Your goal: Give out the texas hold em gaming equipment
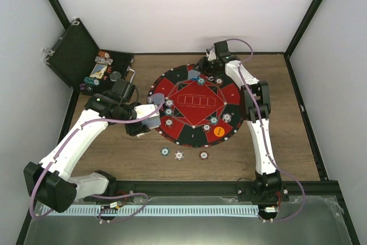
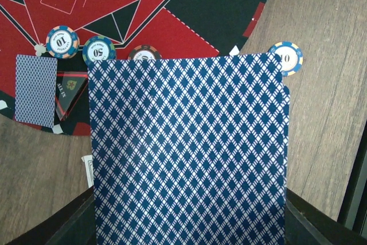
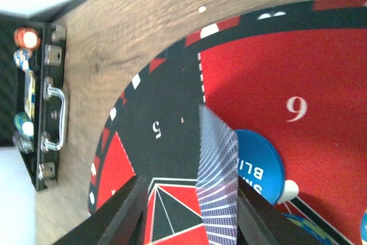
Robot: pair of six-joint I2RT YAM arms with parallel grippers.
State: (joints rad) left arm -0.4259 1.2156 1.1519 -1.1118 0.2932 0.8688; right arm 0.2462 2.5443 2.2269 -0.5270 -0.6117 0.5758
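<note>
Where the desk (image 1: 114,153) meets my bases its wood is bare brown; white walls and black posts enclose it. Three poker chips (image 1: 179,155) lie on the wood just off the near rim of the round mat (image 1: 198,137). The orange button (image 1: 218,131) sits inside that rim.

My left pincer (image 1: 146,120), at the mat's left edge, is clamped on a deck of cards (image 2: 189,147), backs up, reaching out ahead of the fingers. A flat card (image 2: 35,89) lies on the mat edge beyond.

My right pincer (image 1: 200,72), at the mat's far edge, stands apart. A single card (image 3: 218,182) is edge-on between the fingers, with a gap on one side, overlapping the blue button (image 3: 261,167) in the wrist view.

An open black case (image 1: 86,61) sits at the far-left corner.
</note>
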